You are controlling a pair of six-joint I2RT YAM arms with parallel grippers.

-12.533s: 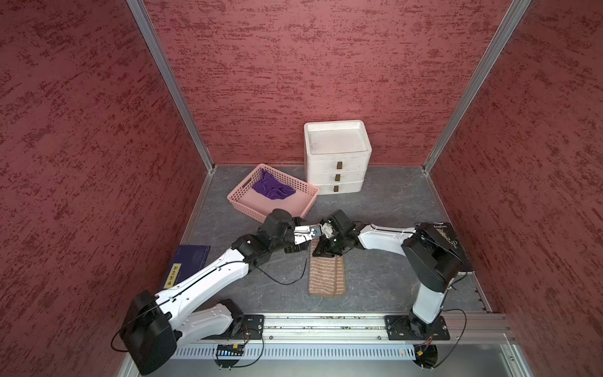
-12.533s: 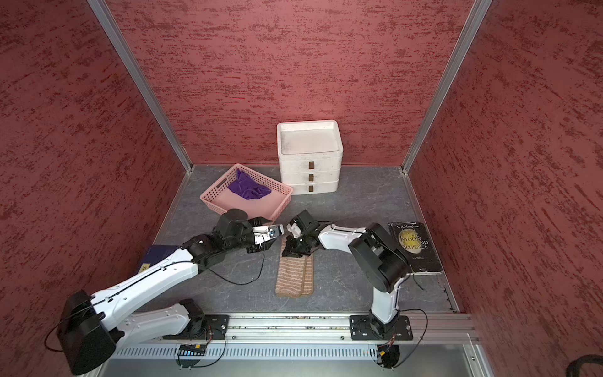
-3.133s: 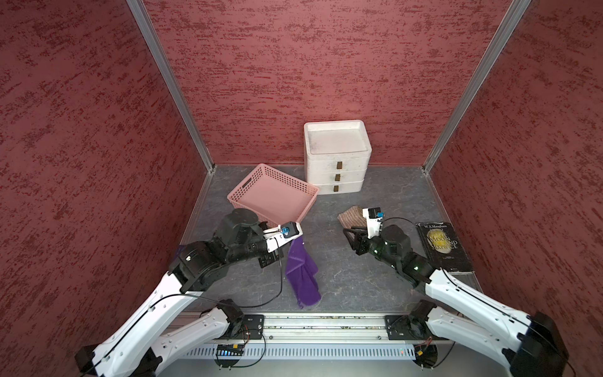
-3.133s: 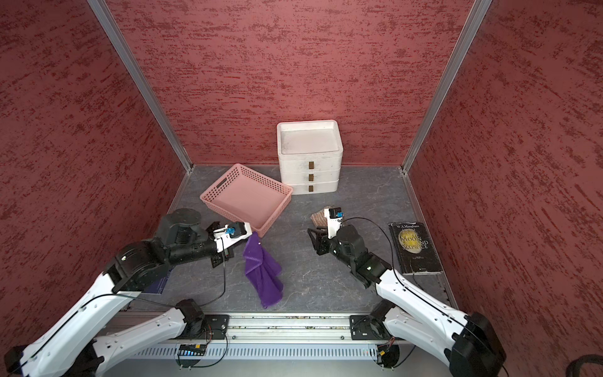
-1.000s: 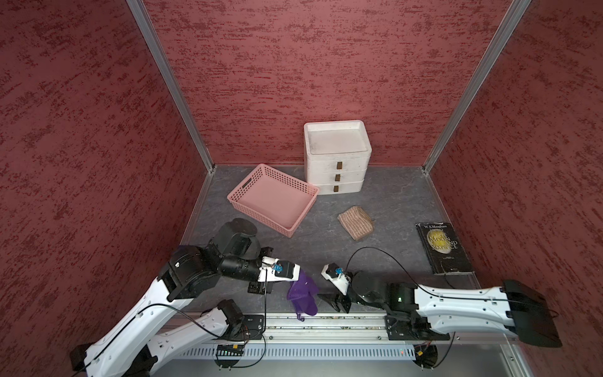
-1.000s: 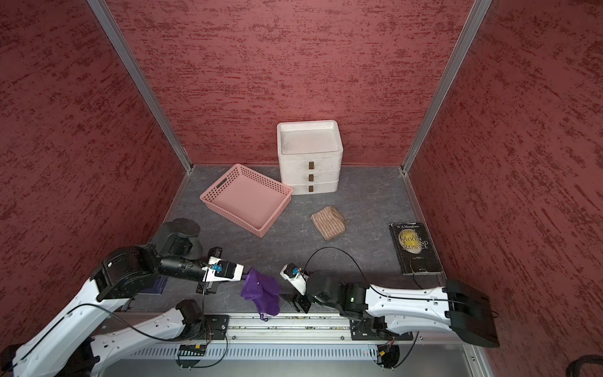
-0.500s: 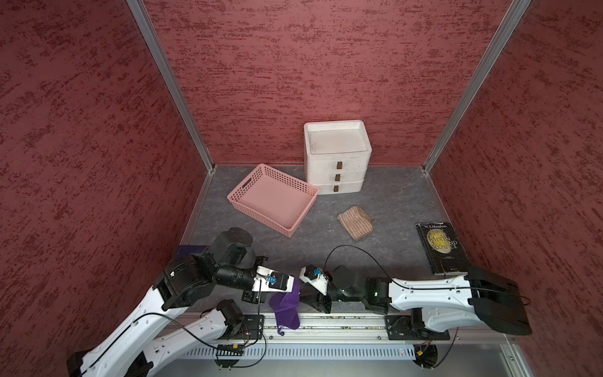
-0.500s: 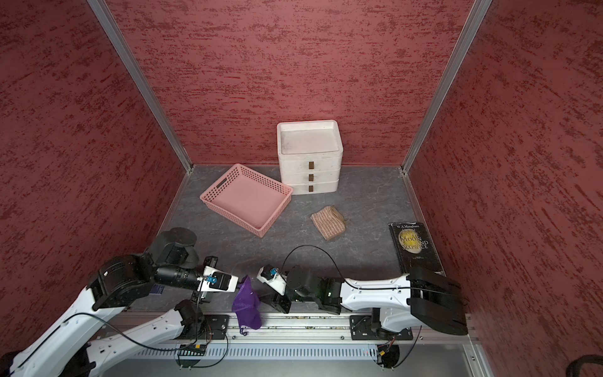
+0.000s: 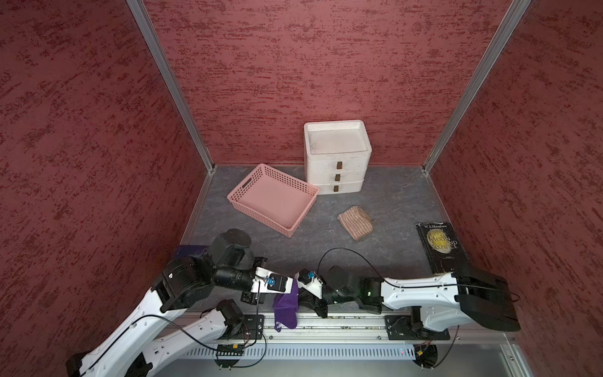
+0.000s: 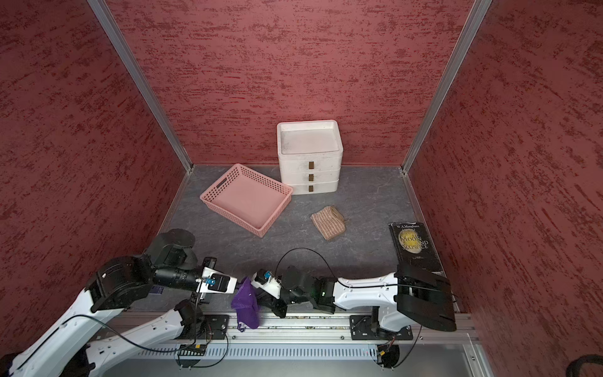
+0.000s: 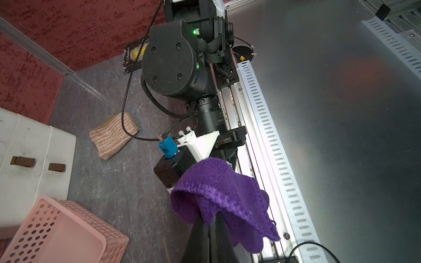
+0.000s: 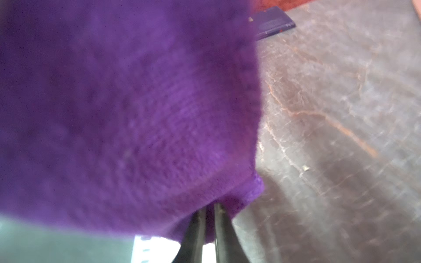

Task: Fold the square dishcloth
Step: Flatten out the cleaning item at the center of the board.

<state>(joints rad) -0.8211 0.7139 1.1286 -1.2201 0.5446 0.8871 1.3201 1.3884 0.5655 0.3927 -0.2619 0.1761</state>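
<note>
Left end effector (image 11: 210,219) and right end effector (image 12: 209,207) clamp the purple dishcloth (image 9: 287,303), outside pink basket (image 9: 257,215).

Colours inside the cell with dark red mottled walls (image 9: 326,65)

The dishcloth (image 9: 285,313) is plain purple knit. The drawer unit (image 9: 336,153) is white with brown handles (image 9: 339,165). The basket (image 9: 248,182) beside it is pink, patterned with small holes. In front of the drawer unit are a beige folded cloth (image 9: 355,222) with thin darker stripes and a black book (image 9: 445,258) with a yellow disc (image 9: 435,235). The table (image 9: 391,202) is grey and veined.
</note>
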